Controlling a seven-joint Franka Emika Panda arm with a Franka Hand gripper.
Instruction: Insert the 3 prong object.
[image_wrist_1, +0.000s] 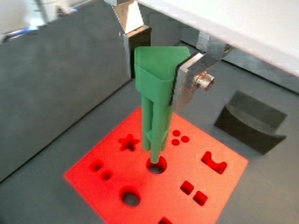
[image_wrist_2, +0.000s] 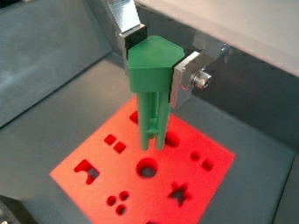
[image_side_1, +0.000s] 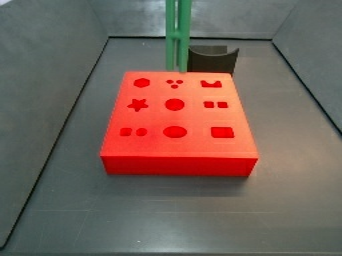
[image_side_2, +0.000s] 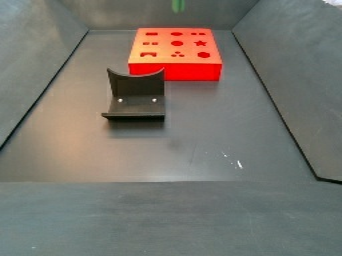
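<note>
Green 3 prong object (image_wrist_1: 156, 96) stands upright, squeezed tight between the gripper (image_wrist_2: 152, 68) fingers (image_wrist_1: 194, 72), its tip pointing down over the red block (image_side_1: 177, 118).

The 3 prong object (image_wrist_1: 156, 96) is bright green in both wrist views (image_wrist_2: 149, 83), and it shows as a green bar in a side view (image_side_1: 177, 33); the gripper (image_wrist_1: 163, 68) that clamps it, well above the red block, has flat silver finger plates (image_wrist_2: 188, 72). The red block (image_side_1: 177, 122) is bright red and patterned with darker red cut-out shapes, among them a star (image_side_1: 136, 103), circles, squares and a cluster of three small dots. At about 1 o'clock from the block in that side view stands a dark grey curved holder (image_side_1: 214, 57), and the floor (image_side_2: 187, 150) is dull dark grey
</note>
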